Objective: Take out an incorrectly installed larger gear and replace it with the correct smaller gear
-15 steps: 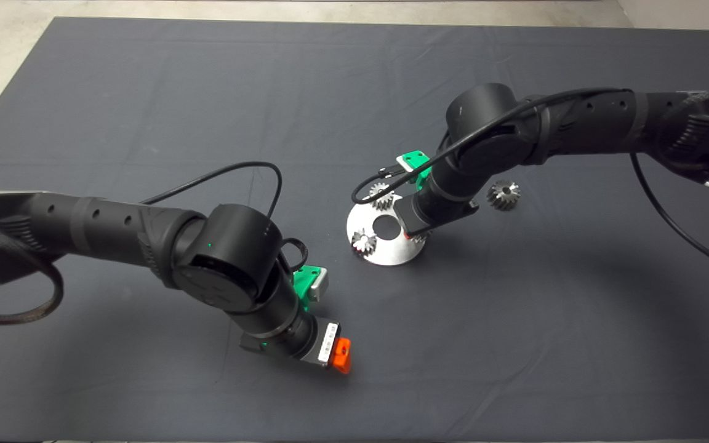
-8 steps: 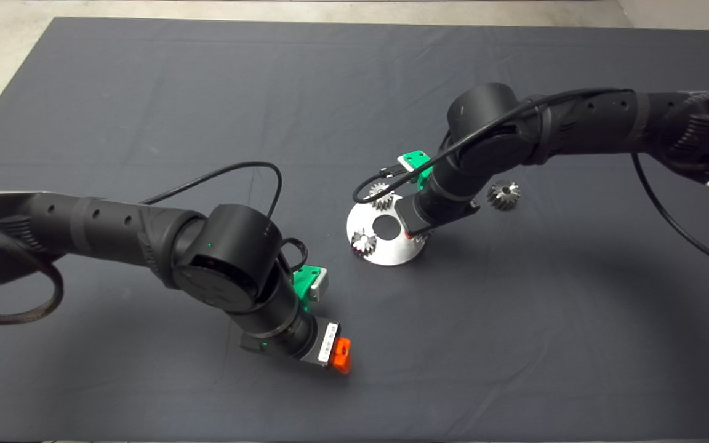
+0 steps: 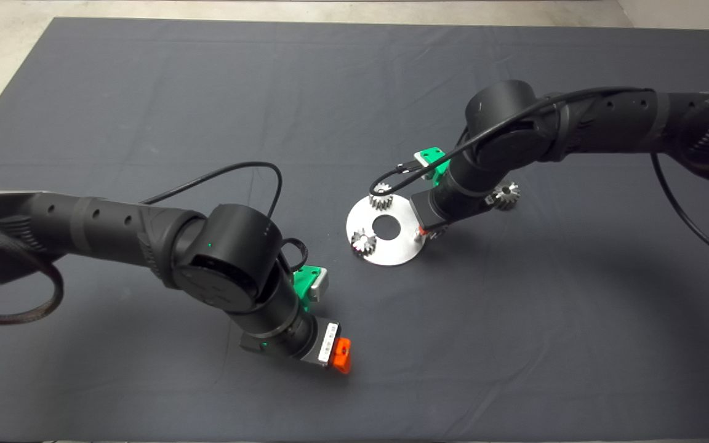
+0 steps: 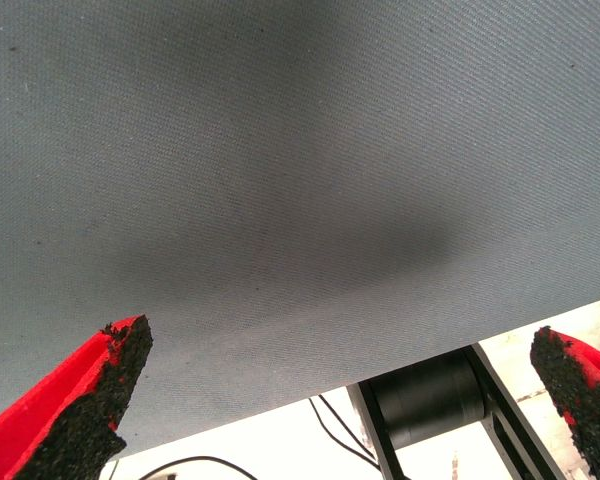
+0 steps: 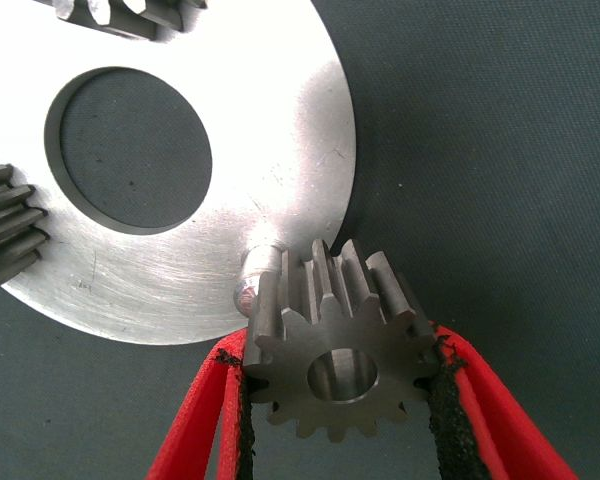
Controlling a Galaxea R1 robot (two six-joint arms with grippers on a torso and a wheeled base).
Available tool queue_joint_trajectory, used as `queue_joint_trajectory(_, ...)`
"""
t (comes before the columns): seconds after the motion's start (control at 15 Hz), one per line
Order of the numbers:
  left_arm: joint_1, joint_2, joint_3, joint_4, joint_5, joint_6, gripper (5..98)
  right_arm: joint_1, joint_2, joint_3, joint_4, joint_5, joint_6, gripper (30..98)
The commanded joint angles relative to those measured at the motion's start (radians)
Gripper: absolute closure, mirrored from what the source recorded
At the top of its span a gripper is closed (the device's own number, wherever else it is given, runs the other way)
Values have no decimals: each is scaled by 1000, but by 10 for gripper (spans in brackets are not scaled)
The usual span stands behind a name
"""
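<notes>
Right tool (image 5: 340,358) pinches the smaller gear (image 5: 330,335); left tool (image 3: 339,357) is spread over bare surface (image 3: 145,80).

The smaller gear is shiny light silver with long straight teeth and a round centre hole. It is held by its toothed rim between the black pads, tilted, just beside a short bare pin (image 5: 252,282) at the edge of the round metal plate (image 5: 280,120). Only the right wrist view shows this grip and the pin; in the head view, just right of frame centre, the right arm covers most of it. The head view alone shows the larger gear (image 3: 506,195): darker grey, lying on the surface right of the plate and partly behind the arm. It also shows two small silver gears (image 3: 382,197) (image 3: 364,241) on the plate's left side. The left wrist view shows wide-apart fingers (image 4: 110,380) and nothing between them.
</notes>
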State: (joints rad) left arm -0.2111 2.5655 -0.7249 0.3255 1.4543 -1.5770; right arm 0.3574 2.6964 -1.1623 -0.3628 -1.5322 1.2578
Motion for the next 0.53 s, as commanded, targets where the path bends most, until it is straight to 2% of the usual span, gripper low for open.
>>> queue_joint_trajectory(0.0,-19,-3,1,6,-2,0,59,26,30,11,-28,-88,-3,934)
queue_joint_trajectory(0.47,-19,-4,0,16,-2,0,59,18,58,-15,-30,-86,-1,934)
